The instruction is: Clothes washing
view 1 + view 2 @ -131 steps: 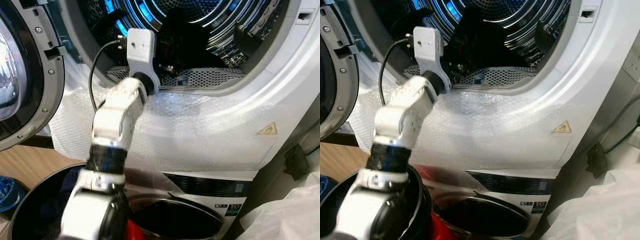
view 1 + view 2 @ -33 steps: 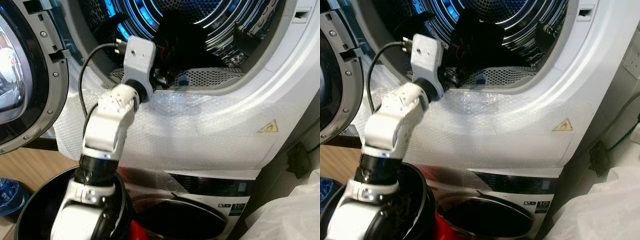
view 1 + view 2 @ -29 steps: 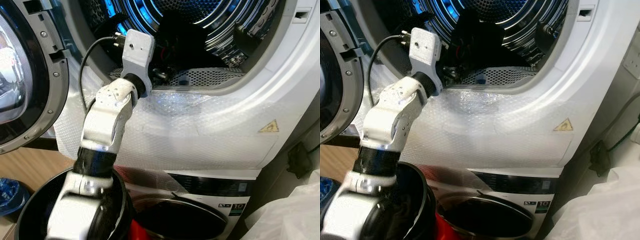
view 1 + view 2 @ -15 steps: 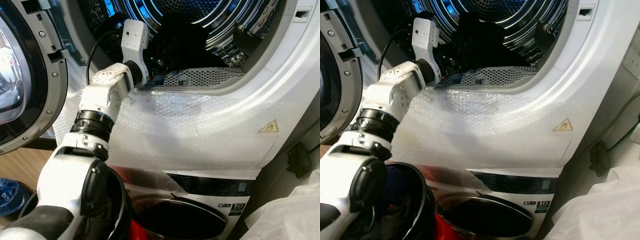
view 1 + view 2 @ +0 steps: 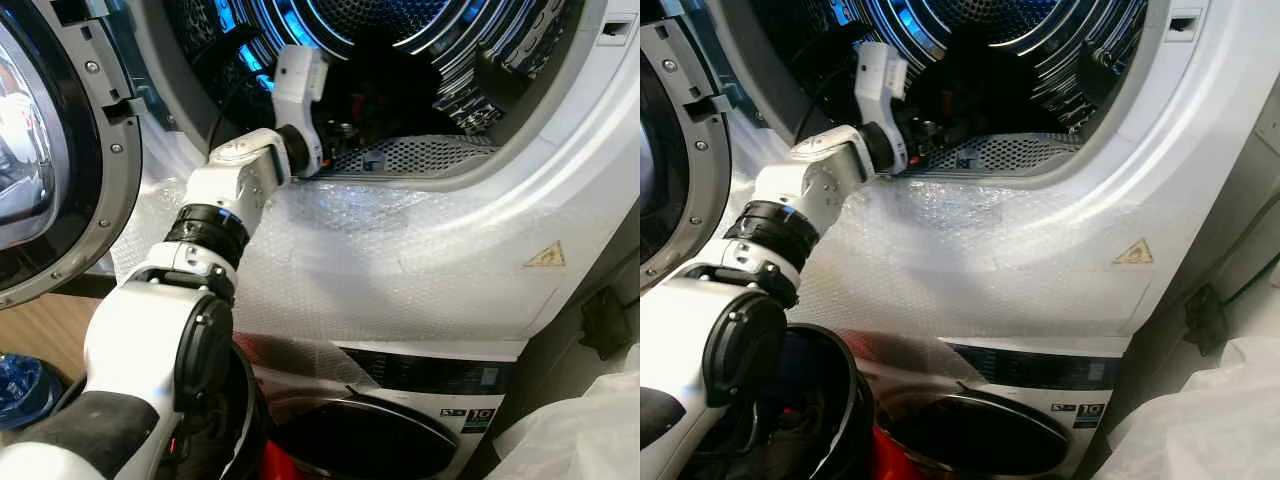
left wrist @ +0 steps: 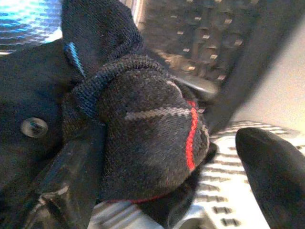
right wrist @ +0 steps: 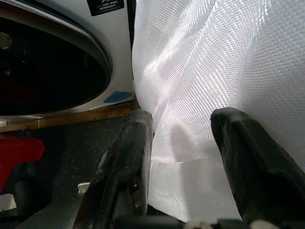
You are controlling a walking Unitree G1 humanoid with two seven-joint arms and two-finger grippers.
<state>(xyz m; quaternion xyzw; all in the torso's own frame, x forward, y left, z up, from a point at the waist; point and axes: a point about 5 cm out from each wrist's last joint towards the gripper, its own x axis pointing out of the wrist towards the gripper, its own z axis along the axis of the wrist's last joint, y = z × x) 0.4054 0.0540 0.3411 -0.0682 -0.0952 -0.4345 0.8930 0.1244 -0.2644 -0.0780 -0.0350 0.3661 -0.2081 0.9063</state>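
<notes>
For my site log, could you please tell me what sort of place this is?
Probably a home laundry corner: an upper machine's open steel drum, a second machine below it, and the left pincer by a dark sock.

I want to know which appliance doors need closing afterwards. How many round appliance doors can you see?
2. One door stands swung open at the left of the upper machine's drum. A second door, dark glass, sits on the lower machine below. Others may lie outside the view.

A white woven sack (image 7: 224, 76) hung beside a wooden floor strip (image 7: 66, 119). A blue object (image 5: 18, 385) sat on the wooden floor (image 5: 45, 325) at the lower left. A dark plug (image 5: 605, 320) and cable (image 5: 1250, 280) lay right of the machines, above more white sack (image 5: 575, 440).
</notes>
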